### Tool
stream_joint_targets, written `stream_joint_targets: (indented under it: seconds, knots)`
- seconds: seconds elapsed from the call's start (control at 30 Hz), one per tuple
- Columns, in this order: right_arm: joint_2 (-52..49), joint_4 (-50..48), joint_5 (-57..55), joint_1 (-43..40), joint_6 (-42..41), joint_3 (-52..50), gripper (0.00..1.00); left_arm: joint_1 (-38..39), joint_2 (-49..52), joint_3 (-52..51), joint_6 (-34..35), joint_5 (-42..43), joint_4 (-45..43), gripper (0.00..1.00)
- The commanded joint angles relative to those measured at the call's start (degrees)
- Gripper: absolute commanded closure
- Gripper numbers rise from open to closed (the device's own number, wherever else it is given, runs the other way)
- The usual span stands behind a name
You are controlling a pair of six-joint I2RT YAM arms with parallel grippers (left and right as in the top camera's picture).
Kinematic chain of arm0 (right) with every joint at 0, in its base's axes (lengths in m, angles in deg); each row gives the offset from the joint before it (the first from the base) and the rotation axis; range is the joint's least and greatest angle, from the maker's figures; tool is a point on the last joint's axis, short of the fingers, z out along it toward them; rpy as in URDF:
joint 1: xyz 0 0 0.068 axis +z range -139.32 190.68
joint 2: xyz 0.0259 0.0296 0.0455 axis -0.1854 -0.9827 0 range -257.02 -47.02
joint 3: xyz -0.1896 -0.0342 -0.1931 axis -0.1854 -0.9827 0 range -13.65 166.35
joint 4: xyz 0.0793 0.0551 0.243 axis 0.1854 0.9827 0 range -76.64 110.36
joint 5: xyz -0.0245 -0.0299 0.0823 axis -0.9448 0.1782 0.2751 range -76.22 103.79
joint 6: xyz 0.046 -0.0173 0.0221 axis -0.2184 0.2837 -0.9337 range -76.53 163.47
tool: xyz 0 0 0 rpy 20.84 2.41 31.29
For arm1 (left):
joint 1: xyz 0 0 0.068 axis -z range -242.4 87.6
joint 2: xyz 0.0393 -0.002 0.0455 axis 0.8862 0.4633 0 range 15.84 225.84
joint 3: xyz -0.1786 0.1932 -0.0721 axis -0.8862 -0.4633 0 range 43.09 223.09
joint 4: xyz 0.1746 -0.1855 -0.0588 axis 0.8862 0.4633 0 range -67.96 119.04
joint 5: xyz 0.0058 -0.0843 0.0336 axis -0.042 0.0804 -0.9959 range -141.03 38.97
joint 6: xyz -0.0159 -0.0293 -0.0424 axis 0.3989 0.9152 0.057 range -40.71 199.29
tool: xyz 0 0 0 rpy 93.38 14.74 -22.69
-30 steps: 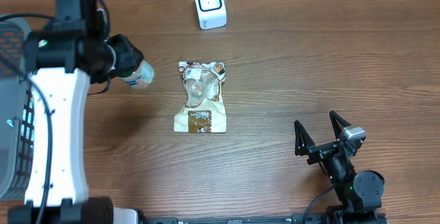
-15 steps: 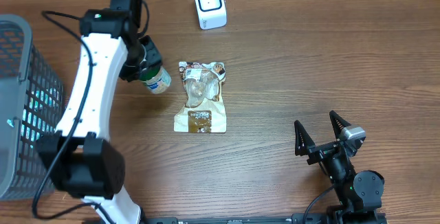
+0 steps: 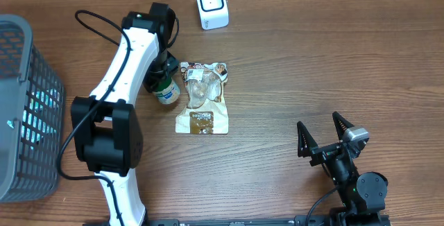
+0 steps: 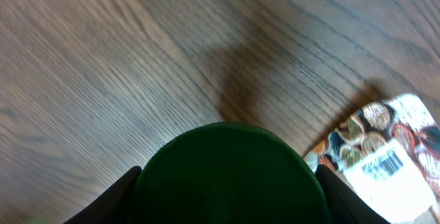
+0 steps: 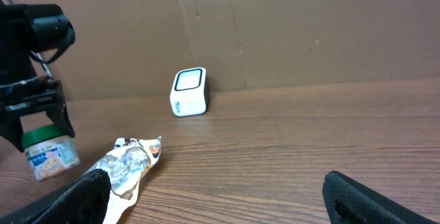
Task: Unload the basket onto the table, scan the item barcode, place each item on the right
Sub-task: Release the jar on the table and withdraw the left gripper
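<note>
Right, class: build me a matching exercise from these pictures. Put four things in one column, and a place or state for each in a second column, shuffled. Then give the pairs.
Things
1. white scanner
2. green-lidded jar
3. snack packet
4. right claw

Places or states
A. lying flat on the table, near its middle
B. open and empty, at the near right
C. gripped by its lid in the left claw
D. standing at the far edge of the table

Pairs: 1-D, 2-C, 3-A, 4-B

Mock checkout bench (image 3: 312,66): scanner (image 3: 211,4), basket (image 3: 21,115), cardboard backdrop (image 5: 309,31).
</note>
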Motion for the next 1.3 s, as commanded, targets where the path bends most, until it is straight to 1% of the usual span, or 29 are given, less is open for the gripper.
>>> stream_joint_targets:
  seconds: [0.0,0.03,0.07,0.1,0.13,0.17,0.27,0.47,0.6,0.67,0.73,0.8,0.93,1.03,1.13,1.27]
  knots:
    - [0.57,-0.31,-0.02,-0.33,0.20,-0.61,0.00,0.59,1.05,0.50,9.73,-1.77,0.17,0.81]
    - [0.57,-0.31,-0.02,-0.33,0.20,-0.61,0.00,0.74,1.07,0.48,10.56,-1.22,0.17,0.70]
    - [0.57,-0.31,-0.02,-0.33,0.20,-0.61,0.00,0.90,1.09,0.44,11.28,-0.44,0.15,0.45]
    - [0.57,-0.31,-0.04,-0.33,0.20,-0.61,0.00,1.11,1.09,0.44,11.82,0.17,0.09,0.21]
    - [0.57,-0.31,-0.02,-0.33,0.20,-0.61,0.00,1.18,1.09,0.44,11.78,1.25,-0.24,0.03]
    - [0.57,-0.31,-0.02,-0.33,0.20,-0.61,0.00,1.18,1.09,0.44,11.74,2.36,-0.63,0.00]
    - [0.57,-0.31,-0.02,-0.33,0.20,-0.61,0.00,1.11,1.09,0.44,11.47,4.48,-0.76,0.00]
    - [0.57,-0.31,-0.02,-0.33,0.20,-0.61,0.00,1.03,0.66,0.59,11.50,5.07,0.00,0.00]
    - [0.57,-0.31,-0.02,-0.33,0.20,-0.61,0.00,0.20,-0.48,4.15,10.03,2.80,4.15,0.01]
    - [0.57,-0.31,-0.02,-0.33,0.20,-0.61,0.00,-0.28,-1.49,6.91,7.87,1.16,6.56,0.01]
    - [0.57,-0.31,-0.02,-0.33,0.20,-0.61,0.00,-0.79,-3.08,11.52,3.19,-1.09,9.55,0.00]
    - [0.57,-0.31,-0.02,-0.33,0.20,-0.61,0.00,-1.11,-4.33,15.89,-1.66,-2.19,11.43,0.00]
    - [0.57,-0.31,-0.02,-0.33,0.20,-0.61,0.00,-2.08,-7.80,24.52,-13.77,-2.08,14.32,0.00]
    - [0.57,-0.31,-0.02,-0.33,0.20,-0.61,0.00,-3.52,-11.41,29.92,-20.98,-2.19,17.25,0.00]
    - [0.57,-0.31,-0.04,-0.33,0.20,-0.61,0.00,-6.10,-15.65,33.64,-22.60,-2.69,20.63,0.00]
    - [0.57,-0.31,-0.02,-0.33,0.20,-0.61,0.00,-12.15,-22.43,34.14,-23.91,-3.89,22.25,0.00]
